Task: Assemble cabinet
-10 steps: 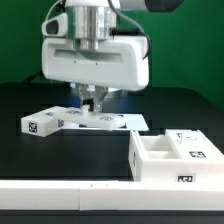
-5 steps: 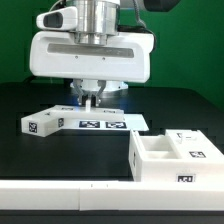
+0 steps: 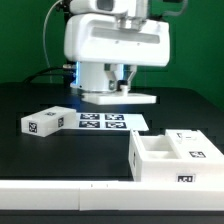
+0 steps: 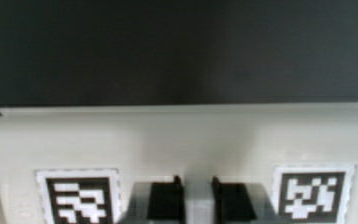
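- Wrist view: the gripper (image 4: 194,203) had its two dark fingers (image 4: 158,205) drawn close on a small raised handle of the cabinet panel (image 4: 176,140), pinching it between the panel's two tags.
- Exterior view: the panel hung roughly level under the hand, lifted clear of the table (image 3: 30,100), above and just far of the marker board (image 3: 103,121).
- The cabinet body (image 3: 150,170) stood at the near edge, toward the exterior view's right, with its open compartments facing up. A loose tagged part (image 3: 44,122) lay just beside the marker board, on the exterior view's left.
- Handling, as a judgement: the plastic looked stiff, light and smooth, so probably slippery. A thin panel held by its small handle could tilt or slide, and a hold on the handle between the tags suited it best.
- Appearance: white, flat and square-cut, with black-and-white square tags on its faces.
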Tool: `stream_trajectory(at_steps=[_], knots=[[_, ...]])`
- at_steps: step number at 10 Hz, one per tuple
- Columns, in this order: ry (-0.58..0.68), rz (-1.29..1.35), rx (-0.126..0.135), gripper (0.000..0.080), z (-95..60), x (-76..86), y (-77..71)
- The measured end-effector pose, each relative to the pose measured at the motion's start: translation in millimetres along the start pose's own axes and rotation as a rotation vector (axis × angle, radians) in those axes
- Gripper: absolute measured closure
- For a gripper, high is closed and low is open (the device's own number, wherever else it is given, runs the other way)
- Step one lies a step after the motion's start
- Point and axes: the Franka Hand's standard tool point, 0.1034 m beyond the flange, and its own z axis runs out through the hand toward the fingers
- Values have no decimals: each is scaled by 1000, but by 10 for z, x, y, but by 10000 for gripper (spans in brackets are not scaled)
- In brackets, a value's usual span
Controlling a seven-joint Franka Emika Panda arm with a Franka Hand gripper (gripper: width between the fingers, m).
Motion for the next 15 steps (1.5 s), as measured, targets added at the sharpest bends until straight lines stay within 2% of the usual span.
stream_trajectory(at_steps=[2,3,5,6,7,8,9,11,13,14,15], knots=[[-13,-104,-1,735,17,-39,19],[-25,-138,8,735,42,-64,-11],[-89,-213,77,735,157,-171,-178],[-106,-254,91,735,224,-190,-255],[-103,-303,85,735,284,-182,-354],[-71,-334,51,735,293,-141,-418],[-80,-413,58,735,300,-178,-399],[-91,-527,54,735,310,-193,-378],[-116,-731,56,735,368,-136,-575],[-111,-808,53,735,353,-97,-635],[-92,-851,40,735,304,-98,-621]])
